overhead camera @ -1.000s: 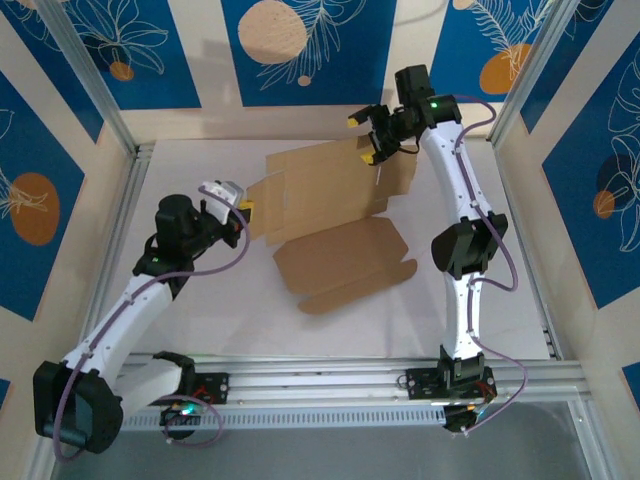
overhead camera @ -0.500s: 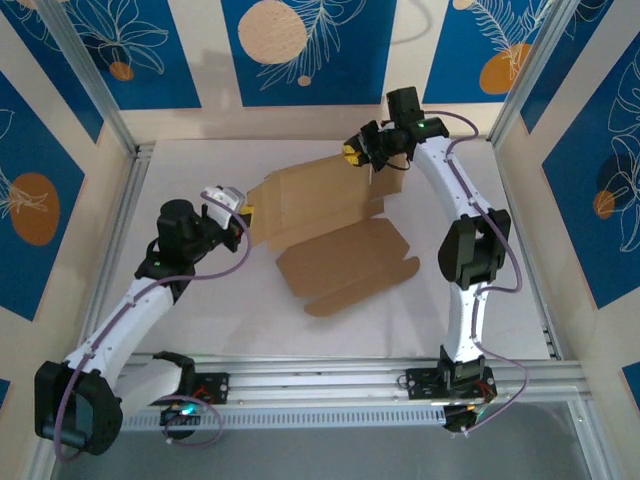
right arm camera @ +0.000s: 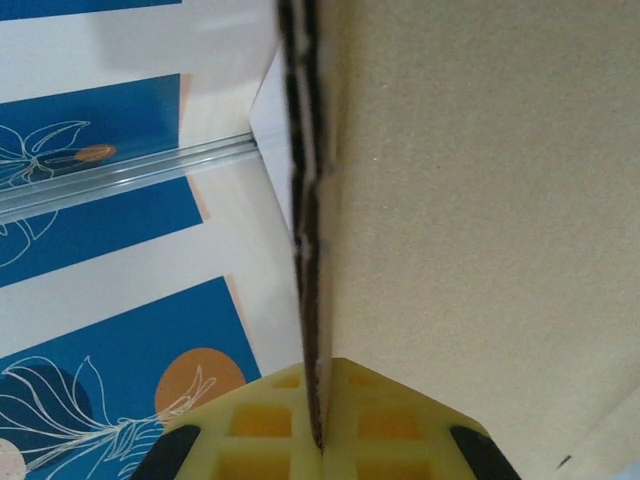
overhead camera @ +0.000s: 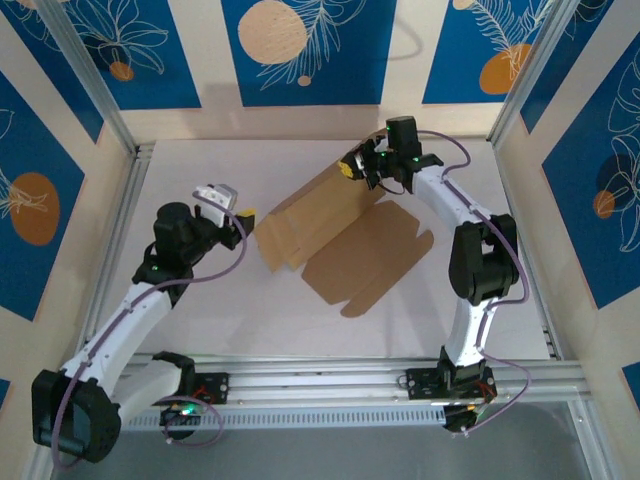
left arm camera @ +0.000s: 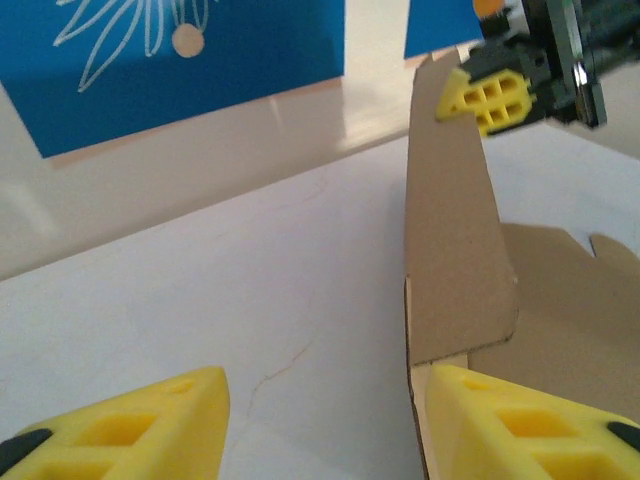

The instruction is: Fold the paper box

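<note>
Table (overhead camera: 200, 165): white, walled on 3 sides by blue-and-cream panels.

Box (overhead camera: 345, 235): brown cardboard, mid-table, slightly right of centre, only part-folded. Its near-right panel (overhead camera: 375, 255) lies flat, tabs toward the right arm's side. Its far-left part (overhead camera: 310, 210) is lifted off the table and tilted, running from near the left gripper up to the right gripper.

Right arm (overhead camera: 455, 205): reaches across to the box's far corner.

Left arm (overhead camera: 130, 310): bent, wrist aimed at the box's left end.

Right gripper (overhead camera: 352, 168): clenched on the raised flap's top edge. In the right wrist view, both yellow pads (right arm camera: 260, 440) sandwich the cardboard edge (right arm camera: 310, 250) with no gap visible. In the left wrist view, its yellow tip (left arm camera: 488, 92) sits at the top of the upright flap (left arm camera: 450, 230).

Left gripper (overhead camera: 240, 212): released. In the left wrist view, its 2 yellow fingers (left arm camera: 130, 425) stand wide apart over bare table. The flap's lower corner sits just beside the inner face of the right-of-frame finger; cannot tell if they touch. It grips nothing.
</note>
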Robot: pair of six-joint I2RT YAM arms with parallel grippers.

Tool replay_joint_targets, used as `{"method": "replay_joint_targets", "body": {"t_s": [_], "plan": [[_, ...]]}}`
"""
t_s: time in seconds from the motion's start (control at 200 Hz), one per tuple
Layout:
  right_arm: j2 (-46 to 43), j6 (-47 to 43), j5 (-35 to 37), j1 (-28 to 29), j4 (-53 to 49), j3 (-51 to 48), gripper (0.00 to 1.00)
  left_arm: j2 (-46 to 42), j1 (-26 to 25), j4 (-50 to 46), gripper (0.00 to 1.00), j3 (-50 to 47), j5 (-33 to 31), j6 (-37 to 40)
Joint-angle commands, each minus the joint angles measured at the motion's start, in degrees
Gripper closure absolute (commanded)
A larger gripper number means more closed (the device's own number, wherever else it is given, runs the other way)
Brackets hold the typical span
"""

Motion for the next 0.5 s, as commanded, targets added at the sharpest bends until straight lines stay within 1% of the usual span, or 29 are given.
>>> {"method": "replay_joint_targets", "body": {"t_s": [0.0, 0.1, 0.17, 0.21, 0.24, 0.315, 0.4, 0.495], "plan": [[-2.82, 2.77, -0.05, 0.44, 9.54, -3.60, 0.94, -2.42, -0.45, -1.23, 0.41, 2.76, -1.68, -4.67], [-1.57, 0.59, -1.89, 0.35, 7.20, -2.13, 0.92, -2.24, -0.35, -2.45, 0.34, 4.55, -4.41, -6.57], [-0.10, -2.55, -3.29, 0.18, 1.85, 0.82, 0.91, 0.34, -0.33, -5.22, 0.33, 8.46, -4.38, -7.10], [0.49, -4.63, -3.10, 0.05, -1.61, 2.84, 0.91, 3.12, -0.31, -8.28, 0.33, 12.27, -3.34, -6.93], [0.78, -5.42, -3.17, 0.09, -2.85, 3.59, 0.91, 5.55, -0.31, -10.78, 0.34, 15.31, -2.50, -6.43], [1.21, -6.66, -3.26, 0.08, -4.77, 4.78, 0.90, 11.48, -0.49, -15.10, 0.34, 22.00, -0.65, -8.27], [1.79, -7.14, -3.96, 0.14, -5.50, 5.75, 0.88, 17.79, -0.95, -18.35, 0.34, 28.39, 5.25, -8.96], [3.57, -8.43, -5.01, 0.31, -8.06, 8.79, 0.86, 24.24, -1.72, -22.01, 0.33, 34.89, 8.89, -10.08]]}}
